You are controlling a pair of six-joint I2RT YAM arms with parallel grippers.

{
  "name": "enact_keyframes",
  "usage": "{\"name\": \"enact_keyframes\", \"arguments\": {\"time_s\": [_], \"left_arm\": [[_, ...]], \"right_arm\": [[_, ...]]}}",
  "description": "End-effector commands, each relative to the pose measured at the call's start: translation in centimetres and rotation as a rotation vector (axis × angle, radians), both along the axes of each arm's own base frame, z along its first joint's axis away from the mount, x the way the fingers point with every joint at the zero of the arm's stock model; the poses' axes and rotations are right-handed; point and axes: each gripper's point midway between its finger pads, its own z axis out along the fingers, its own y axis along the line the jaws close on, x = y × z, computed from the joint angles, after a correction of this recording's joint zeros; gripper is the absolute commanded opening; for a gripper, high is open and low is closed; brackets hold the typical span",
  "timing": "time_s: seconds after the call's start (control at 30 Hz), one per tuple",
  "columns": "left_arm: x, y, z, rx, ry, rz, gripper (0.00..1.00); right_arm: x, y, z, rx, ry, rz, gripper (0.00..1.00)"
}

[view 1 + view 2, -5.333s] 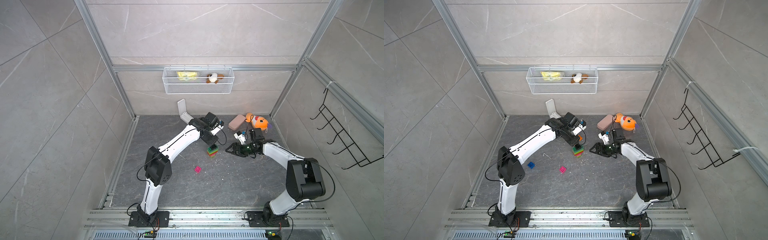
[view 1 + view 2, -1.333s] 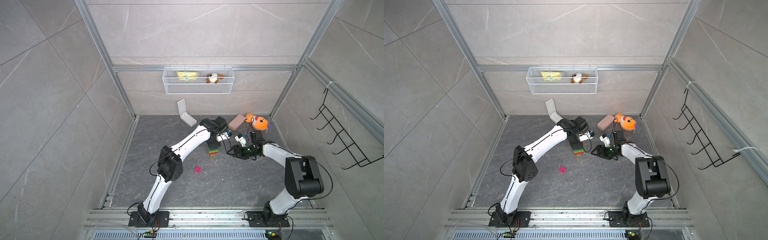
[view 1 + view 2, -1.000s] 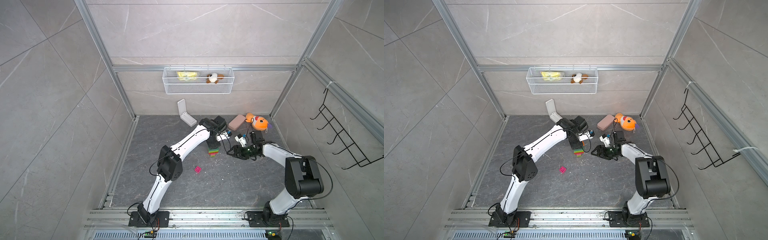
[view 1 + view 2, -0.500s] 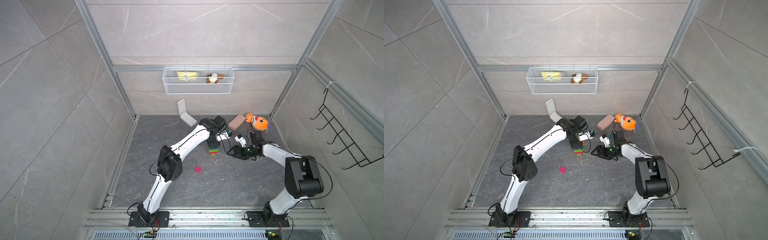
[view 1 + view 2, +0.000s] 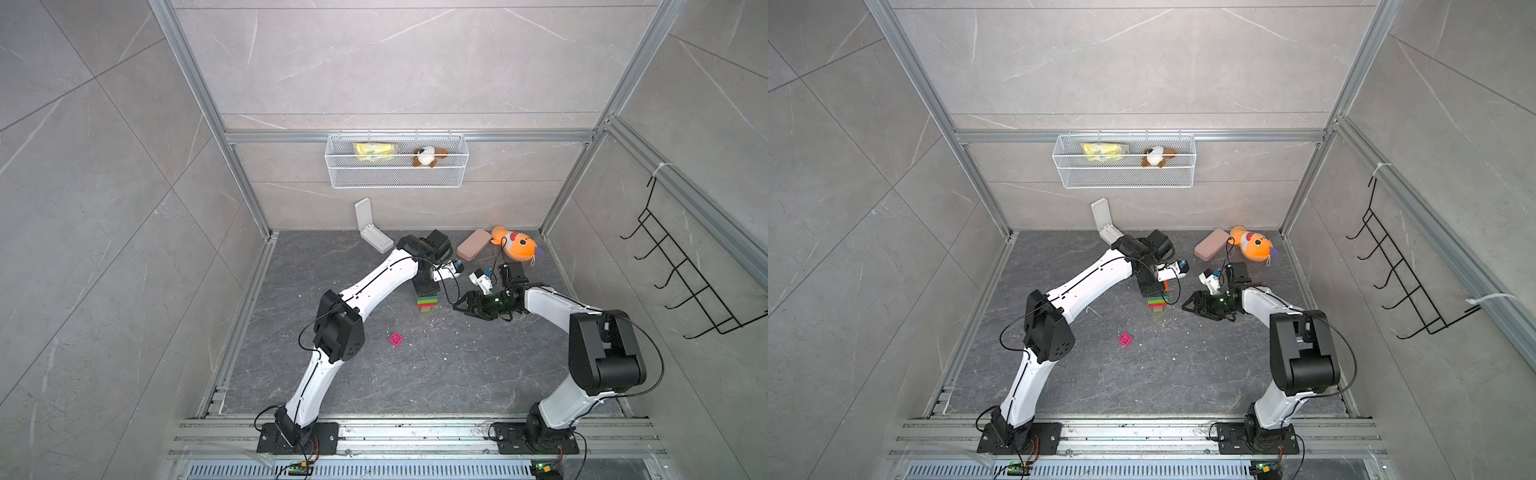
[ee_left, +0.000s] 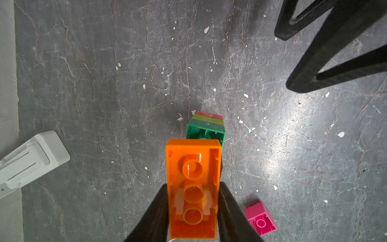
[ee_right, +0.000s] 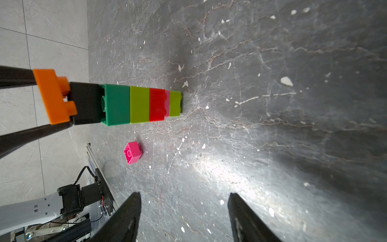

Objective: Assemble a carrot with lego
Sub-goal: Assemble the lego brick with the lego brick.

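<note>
The left end effector [image 6: 193,185], clamped on an orange oblong plastic brick [image 6: 193,155], had brought it tilted onto the multicoloured brick carrot [image 7: 138,104]; the right end effector [image 7: 184,194] gaped.

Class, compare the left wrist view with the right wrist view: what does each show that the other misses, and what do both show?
Left wrist only: the white case and the orange brick's hollow underside, between the left gripper's fingers.
Right wrist only: the black brick under it and the stack's full side, down to the floor.
Both: the orange brick, the green brick and the loose pink brick.
</note>
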Motion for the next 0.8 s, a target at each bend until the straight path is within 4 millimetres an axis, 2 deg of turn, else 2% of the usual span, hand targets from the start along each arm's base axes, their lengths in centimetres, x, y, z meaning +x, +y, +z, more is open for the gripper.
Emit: {"name": "enact_keyframes", "arguments": {"time_s": [0.0, 0.77], "left_arm": [[0.1, -0.1, -0.3, -0.006, 0.006, -0.014, 0.41], [-0.1, -0.6, 0.7, -0.048, 0.005, -0.023, 0.48]], "right_arm": [[-0.2, 0.1, -0.5, 0.009, -0.002, 0.018, 0.69], [-0.2, 0.1, -0.6, 0.013, 0.002, 0.020, 0.69]]}}
